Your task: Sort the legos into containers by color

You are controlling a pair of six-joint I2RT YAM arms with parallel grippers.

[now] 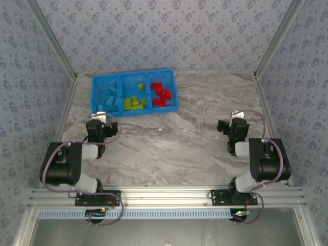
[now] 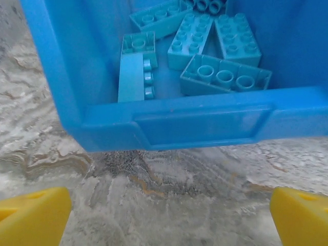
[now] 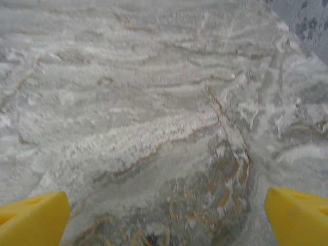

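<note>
In the tray [image 1: 95, 92]: seven light blue legos [image 2: 200, 43] counted by wrist view.

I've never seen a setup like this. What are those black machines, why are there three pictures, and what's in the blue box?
The black machines are two robot arms bolted at the near edge of a marble-patterned table. Each ends in a two-finger gripper. One picture comes from a camera above and behind the arms; the other two come from small cameras on the wrists, so the yellow fingers show at the bottom corners.

The left gripper faces the blue tray; the right gripper looks down at bare table. Both are open and hold nothing.

The tray has three compartments: light blue bricks on the left, green bricks in the middle, red bricks on the right. So the bricks appear sorted by colour already.
</note>
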